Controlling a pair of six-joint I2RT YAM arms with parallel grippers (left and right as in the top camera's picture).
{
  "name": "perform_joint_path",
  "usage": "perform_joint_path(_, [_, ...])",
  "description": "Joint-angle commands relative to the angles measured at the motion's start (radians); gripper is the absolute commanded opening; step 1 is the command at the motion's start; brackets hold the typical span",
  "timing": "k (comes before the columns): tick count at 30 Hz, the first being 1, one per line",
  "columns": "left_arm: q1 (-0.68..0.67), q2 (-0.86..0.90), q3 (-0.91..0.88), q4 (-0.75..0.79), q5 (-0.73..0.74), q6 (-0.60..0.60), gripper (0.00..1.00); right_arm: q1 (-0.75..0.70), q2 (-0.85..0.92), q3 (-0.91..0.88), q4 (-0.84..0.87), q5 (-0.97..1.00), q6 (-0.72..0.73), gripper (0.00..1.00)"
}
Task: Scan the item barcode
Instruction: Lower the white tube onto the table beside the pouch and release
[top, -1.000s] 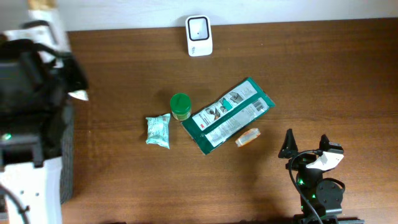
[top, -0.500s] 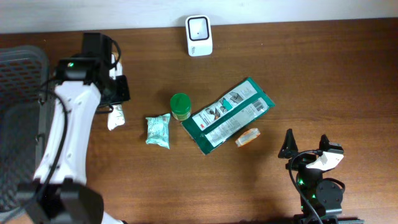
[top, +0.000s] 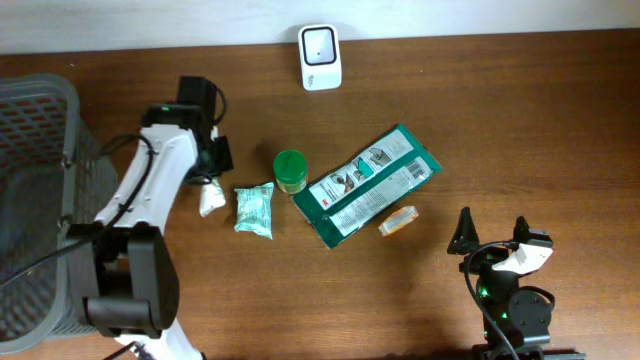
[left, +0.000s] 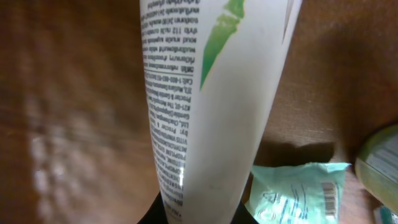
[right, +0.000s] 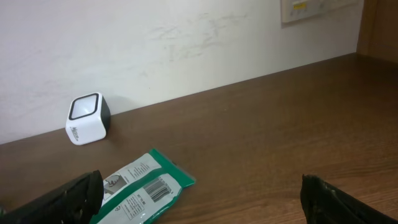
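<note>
The white tube (left: 211, 93) is pinched between the left gripper's (top: 213, 170) jaws, its printed side facing the wrist camera. A mint packet (top: 254, 210) lies just beside the tube's tip, and the scanner (top: 320, 45) stands well apart by the wall. The right gripper (top: 492, 238) has its jaws spread wide on nothing, with the green pouch (top: 365, 185) ahead to its left.

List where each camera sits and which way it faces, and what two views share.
Overhead: above the table, looking straight down; both arms show, left gripper holding a white tube.
Left wrist: on the left arm, looking along the tube toward the table; own fingers mostly hidden.
Right wrist: low by the near edge, facing the wall; open fingers at bottom corners.
Shared: overhead and right wrist both show scanner and green pouch.
</note>
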Motion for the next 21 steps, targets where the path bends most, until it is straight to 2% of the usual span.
perform_joint_path(1, [-0.023,-0.003,-0.073,0.067,-0.061,-0.012,0.00,0.001,-0.008,-0.007,-0.005,-0.003,-0.004,0.98])
perform_joint_path(8, [-0.039,-0.003,-0.196,0.157,-0.060,-0.013,0.00,0.001,-0.008,-0.007,-0.005,-0.003,-0.004,0.98])
perform_joint_path(10, [-0.042,-0.003,-0.201,0.158,-0.056,-0.013,0.20,0.001,-0.008,-0.007,-0.005,-0.003,-0.004,0.98])
perform_joint_path(12, [-0.042,-0.003,-0.200,0.161,-0.037,-0.013,0.28,0.001,-0.008,-0.007,-0.005,-0.003,-0.004,0.98])
perform_joint_path(21, [-0.042,-0.009,-0.165,0.158,0.003,-0.013,0.34,0.001,-0.008,-0.007,-0.005,-0.003,-0.004,0.98])
